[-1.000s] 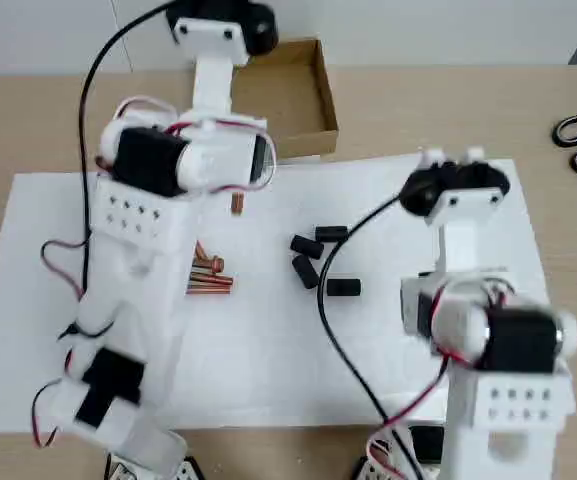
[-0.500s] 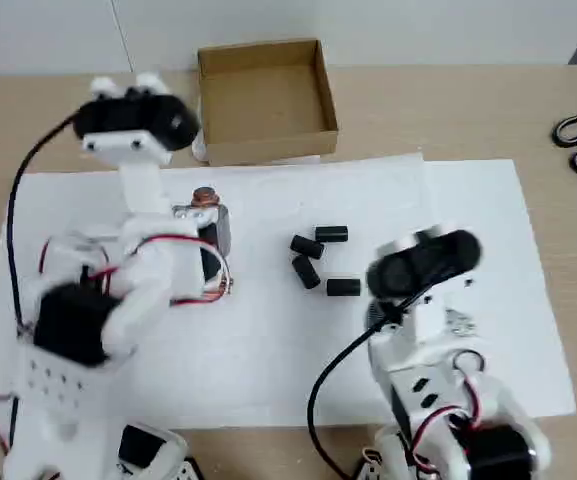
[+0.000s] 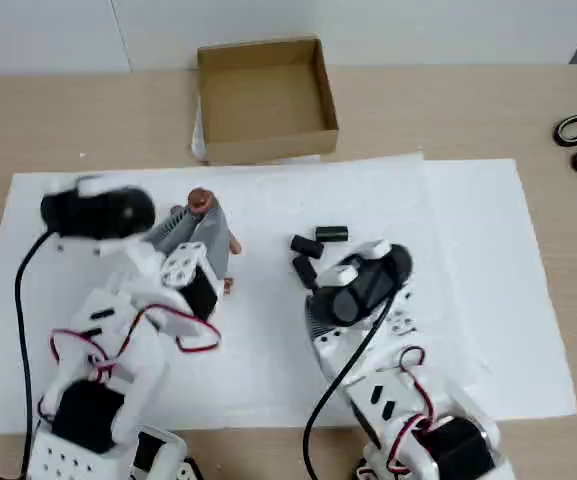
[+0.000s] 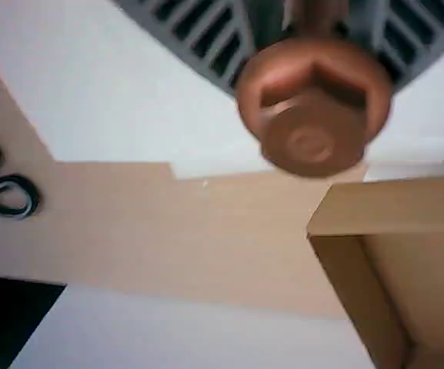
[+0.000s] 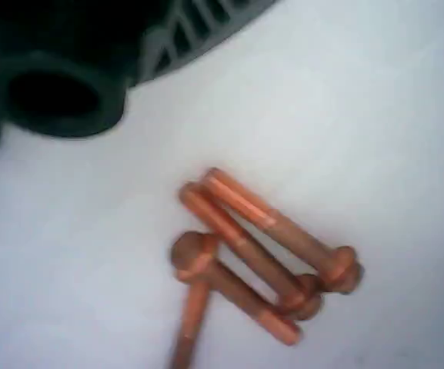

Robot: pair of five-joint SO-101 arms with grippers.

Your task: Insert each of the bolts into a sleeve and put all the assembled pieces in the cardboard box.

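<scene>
Left tool (image 3: 200, 215): clamped on copper bolt (image 4: 314, 115), near cardboard box (image 3: 266, 95) corner, bare paper (image 3: 468, 230) between. Right tool (image 3: 310, 295): closure cannot be told; just beside black sleeves (image 3: 330, 234). Loose bolts (image 5: 260, 254) clustered.

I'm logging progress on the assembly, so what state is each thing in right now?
cardboard box: open, empty.
held bolt: clamped in the left gripper, head exposed.
loose bolts: four, heaped on the paper, no sleeves on.
three sleeves: lying loose on the paper, no bolt showing.
fourth sleeve: bore empty; gripped or not, unclear.
</scene>
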